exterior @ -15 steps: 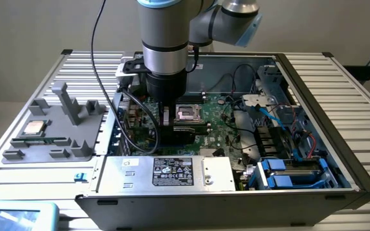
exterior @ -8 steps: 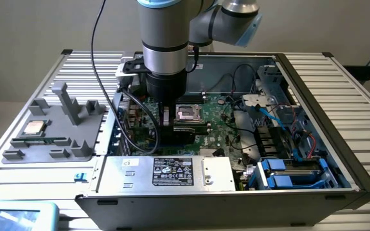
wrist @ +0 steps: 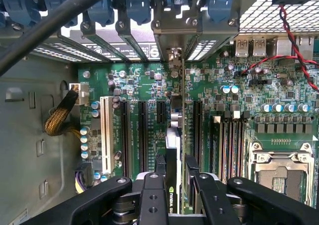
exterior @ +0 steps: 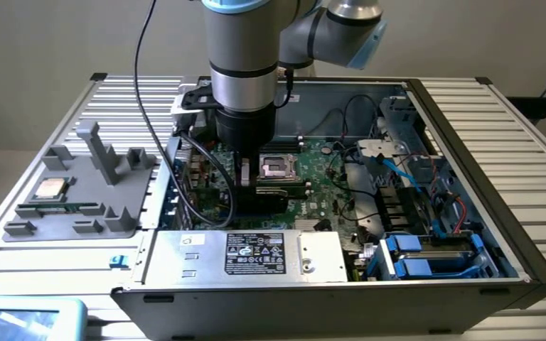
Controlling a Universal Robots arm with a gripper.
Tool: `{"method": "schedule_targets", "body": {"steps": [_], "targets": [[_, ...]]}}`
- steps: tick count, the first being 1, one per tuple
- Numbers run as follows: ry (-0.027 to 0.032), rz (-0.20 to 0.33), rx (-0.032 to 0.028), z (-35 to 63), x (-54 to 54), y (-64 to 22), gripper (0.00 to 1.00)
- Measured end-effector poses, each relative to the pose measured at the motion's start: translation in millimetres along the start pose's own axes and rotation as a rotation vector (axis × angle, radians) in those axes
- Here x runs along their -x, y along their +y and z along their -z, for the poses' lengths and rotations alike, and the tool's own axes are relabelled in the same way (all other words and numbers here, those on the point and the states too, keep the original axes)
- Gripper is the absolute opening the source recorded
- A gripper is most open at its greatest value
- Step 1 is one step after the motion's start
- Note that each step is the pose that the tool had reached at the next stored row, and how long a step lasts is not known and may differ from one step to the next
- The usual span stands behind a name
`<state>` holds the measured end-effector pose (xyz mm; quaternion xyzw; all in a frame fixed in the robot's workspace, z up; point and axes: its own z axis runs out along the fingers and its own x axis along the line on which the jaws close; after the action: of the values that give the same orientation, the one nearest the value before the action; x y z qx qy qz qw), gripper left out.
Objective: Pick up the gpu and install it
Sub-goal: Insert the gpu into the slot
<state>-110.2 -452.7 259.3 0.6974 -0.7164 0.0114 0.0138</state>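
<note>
The gripper (wrist: 174,172) was down inside the open computer case (exterior: 463,149), its two black fingers (wrist: 160,169) closed narrowly on the top edge of the gpu (wrist: 173,150). The card stood on edge between them, lined up over the motherboard (wrist: 239,100) and running toward the rear slot brackets (wrist: 149,41) of the case. Whether it was fully seated in a slot I could not tell.

To one side of the card ran long black expansion slots (wrist: 142,135) and a white slot (wrist: 104,130); on the other side sat the memory slots (wrist: 229,145) and the empty processor socket (wrist: 284,170).

From the exterior view, the arm (exterior: 244,64) came straight down over the middle of the board, just beside the socket (exterior: 281,166). The power supply box (exterior: 254,256) lay along the near edge of the case, and blue drive bays (exterior: 434,257) filled the near corner on the exterior view's right. On the exterior view's left a grey parts tray (exterior: 74,220) held a square silver processor chip (exterior: 49,187) and a narrow green memory stick (exterior: 60,209).
</note>
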Motion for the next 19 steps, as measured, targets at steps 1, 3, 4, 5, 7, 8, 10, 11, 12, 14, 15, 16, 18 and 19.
{"method": "schedule_targets", "body": {"steps": [1, 3, 4, 5, 7, 8, 10, 11, 12, 14, 15, 16, 18, 19], "targets": [[0.0001, 0.0, 0.0, 0.0, 0.0, 0.0, 0.25], [0.0003, 0.0, 0.0, 0.0, 0.0, 0.0, 0.25], [0.0003, 0.0, 0.0, 0.0, 0.0, 0.0, 0.25], [0.0002, 0.0, 0.0, 0.0, 0.0, 0.0, 0.25], [0.0005, 0.0, 0.0001, 0.0, 0.0, 0.0, 0.25], [0.0006, 0.0, 0.0001, -0.1, -0.1, 0.0, 0.25], [0.0005, 0.0, -0.0012, -1.4, 0.0, -0.1, 0.25], [0.0006, 0.0, -0.0017, -1.8, 0.0, 0.0, 0.25], [0.0006, 0.0, -0.0017, -1.8, 0.0, 0.0, 0.25], [0.0006, 0.0, -0.0018, -1.9, 0.0, 0.1, 0.25], [0.0003, 0.0, -0.0019, -2.0, 0.0, 0.0, 0.25], [0.0004, 0.0, -0.0019, -2.0, 0.0, 0.0, 0.25], [0.0004, 0.0, -0.0019, -2.3, 0.0, 0.3, 0.25], [0.0003, 0.0, -0.0021, -2.4, 0.0, 0.6, 0.25]]}}
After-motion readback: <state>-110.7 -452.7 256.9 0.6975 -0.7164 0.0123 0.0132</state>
